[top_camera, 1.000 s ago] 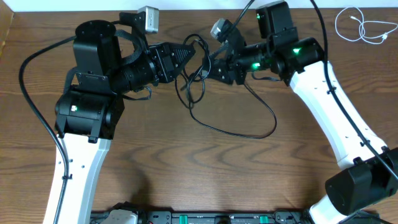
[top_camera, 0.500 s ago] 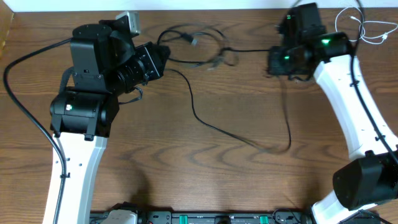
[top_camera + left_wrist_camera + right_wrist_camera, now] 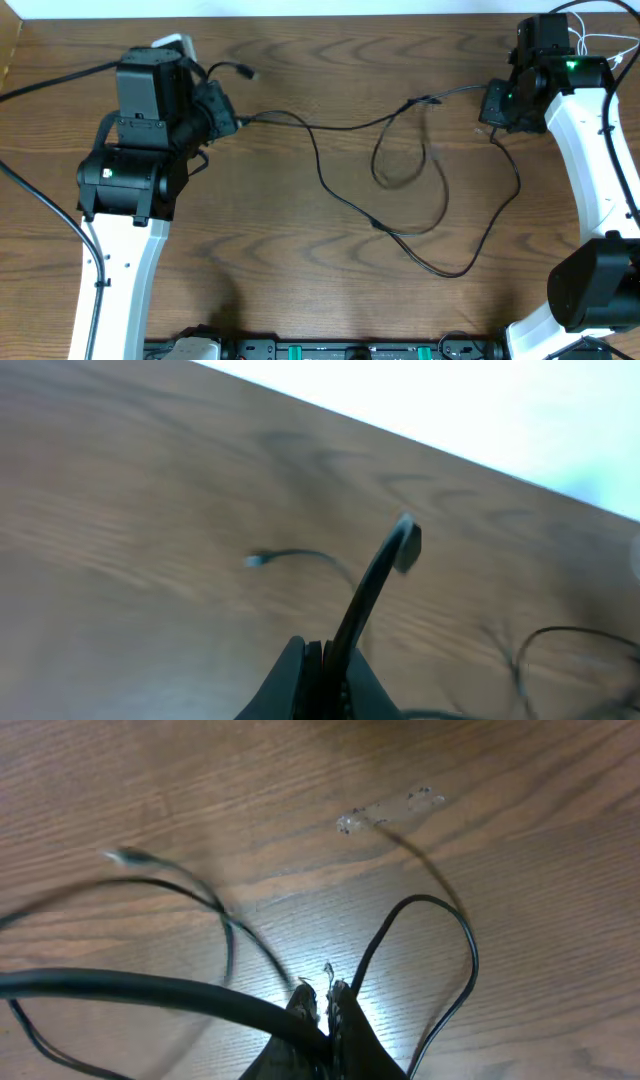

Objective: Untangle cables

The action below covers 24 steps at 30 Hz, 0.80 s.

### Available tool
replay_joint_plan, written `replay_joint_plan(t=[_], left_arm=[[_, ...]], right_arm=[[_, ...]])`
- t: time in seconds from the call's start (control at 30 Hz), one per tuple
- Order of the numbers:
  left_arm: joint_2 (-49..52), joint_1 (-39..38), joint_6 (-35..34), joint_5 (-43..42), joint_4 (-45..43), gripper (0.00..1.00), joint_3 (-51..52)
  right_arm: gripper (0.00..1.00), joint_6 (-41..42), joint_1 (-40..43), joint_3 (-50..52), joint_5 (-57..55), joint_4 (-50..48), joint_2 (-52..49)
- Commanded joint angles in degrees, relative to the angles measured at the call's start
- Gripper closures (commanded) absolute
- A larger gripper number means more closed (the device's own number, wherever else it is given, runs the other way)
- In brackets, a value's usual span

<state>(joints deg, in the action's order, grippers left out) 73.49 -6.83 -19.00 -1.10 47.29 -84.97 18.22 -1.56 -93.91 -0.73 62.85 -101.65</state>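
Risk first: each pincer grips black cord and a loop (image 3: 376, 160) lies between them. Pulling them further apart could cinch that loop into a knot instead of freeing it. A thin cord could also slip from the clenched tips, or a sharp tug could whip the slack across the tabletop (image 3: 250, 270).

The left pincer (image 3: 322, 660) is clenched tight on a black cable. It holds some way from the plug end (image 3: 405, 547), and a bend of cable sticks up past the fingertips. The right pincer (image 3: 325, 1005) is also clenched, pinching a black cable that curves away from it in a narrow bend.

Seen from overhead, the left pincer sits well to the left of the loop and the right pincer is nearer, on the loop's right. The black cables (image 3: 372, 221) run from each pincer toward the loop, drawn out but not taut. Below the loop, a long slack sweep of cord sags toward the near edge and climbs back up to the right pincer. How many separate black cords cross at the loop cannot be told. The white cable (image 3: 610, 42) lies coiled far to the upper right of the loop, beyond the right arm and apart from the black ones.
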Motion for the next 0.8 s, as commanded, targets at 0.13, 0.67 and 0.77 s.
replay_joint_plan(t=[0.13, 0.67, 0.77], left_arm=[[0.3, 0.3, 3.1, 7.7, 5.4, 0.93, -0.4], [9.4, 0.2, 30.4, -33.7, 8.7, 0.76, -0.4], [13.7, -1.1, 31.2, -41.3, 7.5, 0.67, -0.4]], right_arm=[[0.99, -4.8, -1.1, 0.6, 7.4, 0.0, -0.7], [0.99, -7.6, -4.9, 0.6, 11.4, -0.2, -0.7], [0.99, -7.6, -4.9, 0.6, 11.4, -0.2, -0.7]])
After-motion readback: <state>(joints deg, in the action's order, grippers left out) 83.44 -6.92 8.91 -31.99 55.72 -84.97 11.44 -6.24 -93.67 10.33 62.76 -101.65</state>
